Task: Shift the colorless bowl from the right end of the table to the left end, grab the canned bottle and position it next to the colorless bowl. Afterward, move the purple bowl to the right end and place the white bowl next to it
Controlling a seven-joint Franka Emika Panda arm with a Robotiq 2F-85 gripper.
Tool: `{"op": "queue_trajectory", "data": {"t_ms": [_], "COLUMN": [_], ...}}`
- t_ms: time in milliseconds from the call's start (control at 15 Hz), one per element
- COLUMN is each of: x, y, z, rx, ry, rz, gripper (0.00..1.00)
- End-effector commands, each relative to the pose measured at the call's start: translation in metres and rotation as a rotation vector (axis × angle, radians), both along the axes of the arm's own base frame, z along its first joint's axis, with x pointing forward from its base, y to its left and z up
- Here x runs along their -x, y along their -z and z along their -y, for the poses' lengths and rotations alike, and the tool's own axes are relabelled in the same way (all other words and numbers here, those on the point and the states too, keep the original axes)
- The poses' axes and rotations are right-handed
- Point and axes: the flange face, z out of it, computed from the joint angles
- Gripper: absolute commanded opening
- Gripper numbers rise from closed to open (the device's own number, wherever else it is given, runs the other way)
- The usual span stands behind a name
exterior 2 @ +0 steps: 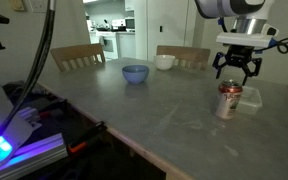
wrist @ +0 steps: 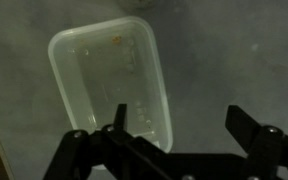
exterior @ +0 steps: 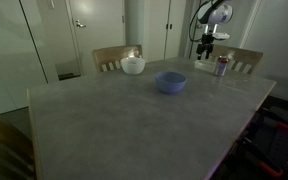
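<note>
Resting on the grey counter (exterior 2: 154,115), the colorless bowl (wrist: 112,85) lay just below the gripper (exterior 2: 237,72), which hovered with its jaws spread wide, holding nothing. The canned bottle (exterior 2: 228,100) stood upright just beside that bowl. The purple bowl (exterior 2: 135,74) and the white bowl (exterior 2: 165,62) sat well apart from them, near the counter's far edge.

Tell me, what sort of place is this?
Likely a dining area in a home or office: a large grey table, wooden chairs at its far side, and closed doors behind.
</note>
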Motion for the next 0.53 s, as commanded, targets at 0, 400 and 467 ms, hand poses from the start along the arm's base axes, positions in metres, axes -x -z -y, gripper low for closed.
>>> {"op": "queue_trajectory", "data": {"t_ms": [0,400,467], "x": [0.008,0.010,0.010], "y": [0.021,0.041,0.040], "z": [0.014,0.016,0.016], "rx": [-0.025,-0.027,-0.027], "ry": [-0.063,-0.028,-0.018], "rz": [-0.027,-0.024,-0.017], "gripper": [1.00,0.75,0.74]}}
